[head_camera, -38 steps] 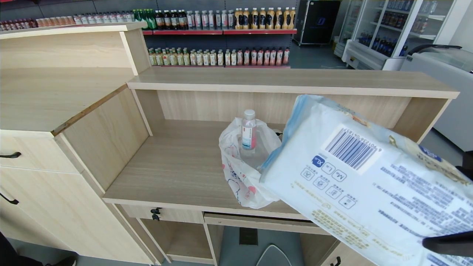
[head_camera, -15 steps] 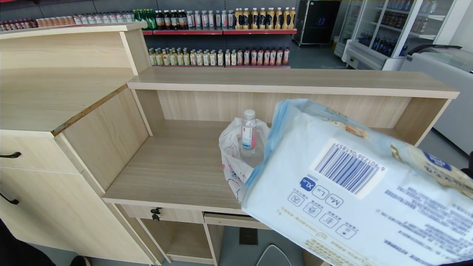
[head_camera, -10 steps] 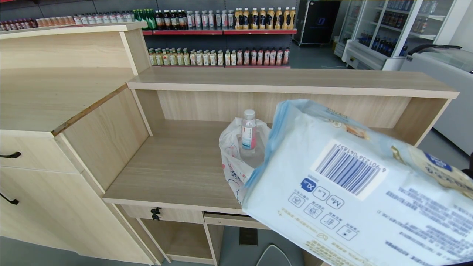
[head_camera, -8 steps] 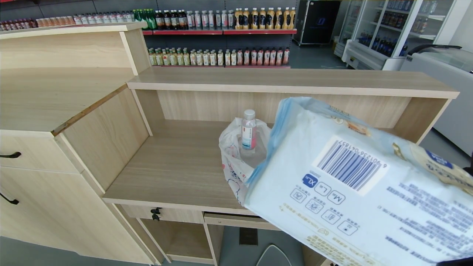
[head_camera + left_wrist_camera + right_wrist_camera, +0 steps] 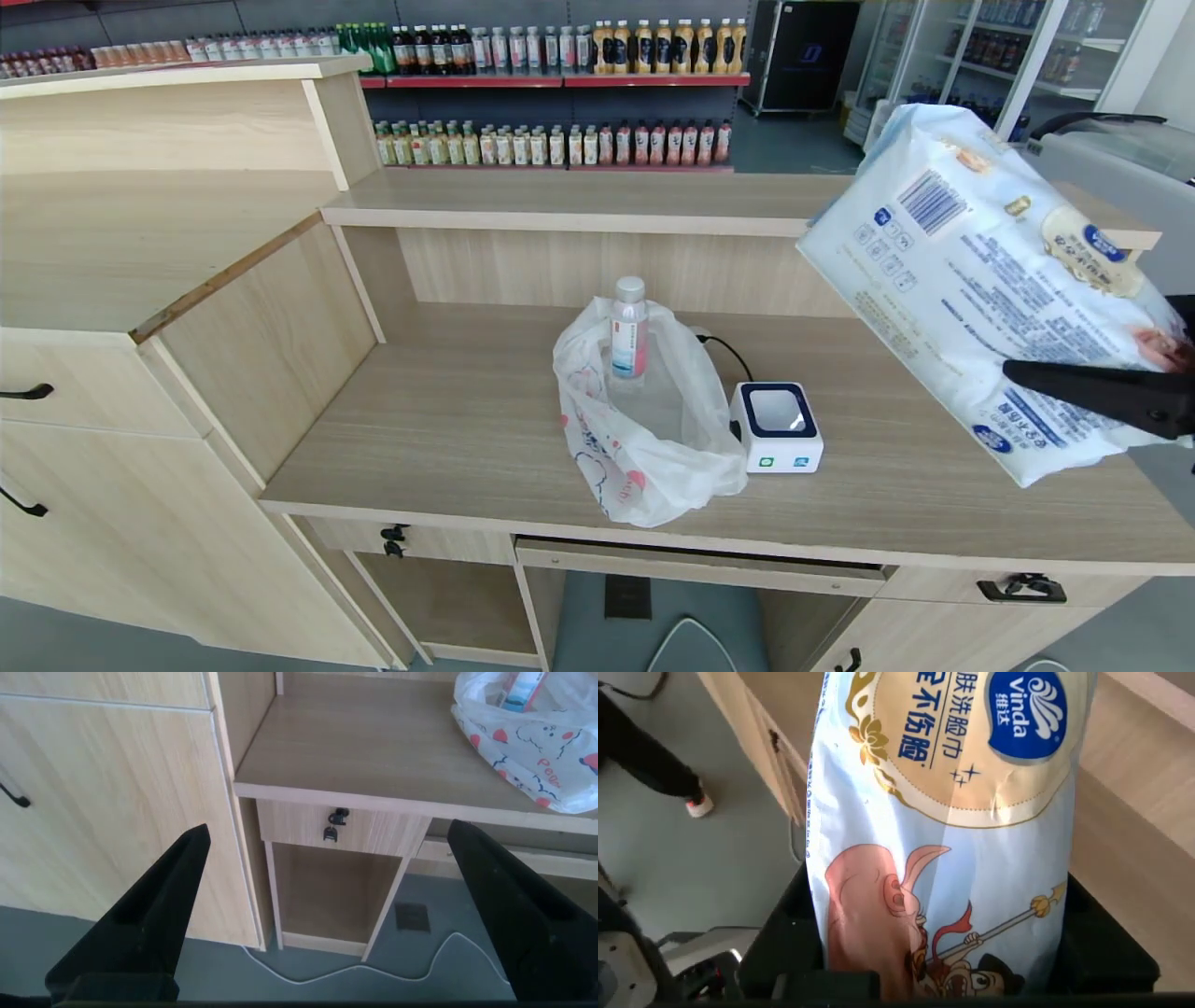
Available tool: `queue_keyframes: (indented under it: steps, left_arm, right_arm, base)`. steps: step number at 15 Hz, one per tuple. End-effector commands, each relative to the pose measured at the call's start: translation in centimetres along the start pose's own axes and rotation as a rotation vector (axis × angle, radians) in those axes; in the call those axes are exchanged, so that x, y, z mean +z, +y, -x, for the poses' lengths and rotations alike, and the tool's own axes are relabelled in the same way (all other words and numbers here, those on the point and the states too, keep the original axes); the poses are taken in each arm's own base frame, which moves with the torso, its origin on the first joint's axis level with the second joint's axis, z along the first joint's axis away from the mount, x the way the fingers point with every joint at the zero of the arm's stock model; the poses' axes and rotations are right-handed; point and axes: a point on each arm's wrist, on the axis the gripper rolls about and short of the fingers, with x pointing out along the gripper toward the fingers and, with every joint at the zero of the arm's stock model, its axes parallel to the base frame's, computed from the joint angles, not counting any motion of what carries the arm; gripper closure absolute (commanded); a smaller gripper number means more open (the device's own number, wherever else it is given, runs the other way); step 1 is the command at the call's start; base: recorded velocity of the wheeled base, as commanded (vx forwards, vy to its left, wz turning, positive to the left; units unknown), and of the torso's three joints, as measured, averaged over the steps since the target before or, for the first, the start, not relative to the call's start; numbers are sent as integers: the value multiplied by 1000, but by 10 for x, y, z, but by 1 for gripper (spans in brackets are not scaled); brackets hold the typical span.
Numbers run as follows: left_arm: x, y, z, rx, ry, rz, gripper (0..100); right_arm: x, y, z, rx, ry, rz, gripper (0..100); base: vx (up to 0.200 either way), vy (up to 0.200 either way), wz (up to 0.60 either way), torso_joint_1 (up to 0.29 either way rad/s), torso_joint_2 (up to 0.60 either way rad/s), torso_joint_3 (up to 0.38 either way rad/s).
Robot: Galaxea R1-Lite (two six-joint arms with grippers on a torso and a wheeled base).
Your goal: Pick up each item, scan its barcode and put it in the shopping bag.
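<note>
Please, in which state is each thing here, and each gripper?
Pack: held up, tilted.
Right gripper: shut on pack.
Left gripper: open, empty.
Bag: open, on counter.
Bottle: upright in bag, capped.
Scanner: on counter beside bag, window up.

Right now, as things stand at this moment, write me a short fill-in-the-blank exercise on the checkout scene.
1. The right gripper is shut on the white package, while the left gripper is ____.
2. The bottle in the shopping bag stands ____.
3. The scanner sits on the counter on the ____ side of the shopping bag.
Missing words: open; upright; right.
</note>
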Motion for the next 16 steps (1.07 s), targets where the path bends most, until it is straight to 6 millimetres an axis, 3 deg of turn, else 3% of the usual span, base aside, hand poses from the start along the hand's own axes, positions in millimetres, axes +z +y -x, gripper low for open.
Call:
queue_keyframes:
  steps: [1,2,5,9,16]
  left_arm:
    - [0,0,0,1,0,0,0]
    - [0,0,0,1,0,0,0]
    - [0,0,0,1,0,0,0]
    - [0,0,0,1,0,0,0]
    - [0,0,0,1,0,0,0]
  right_arm:
    - [-40,-14,-2,-249,110,-65,100]
    - [-48,-16,-5,-333,132,-80,100]
    - [-63,-22,-15,-357,174,-28,100]
    - [-67,-36,-27,-391,130,32,100]
    - [-97,-53,-44,-387,269,178,100]
  base:
    - [0,0,0,0,0,0]
    - [0,0,0,0,0,0]
    - [0,0,0,0,0,0]
    - [0,0,0,0,0,0]
    - [0,0,514,4,3,1]
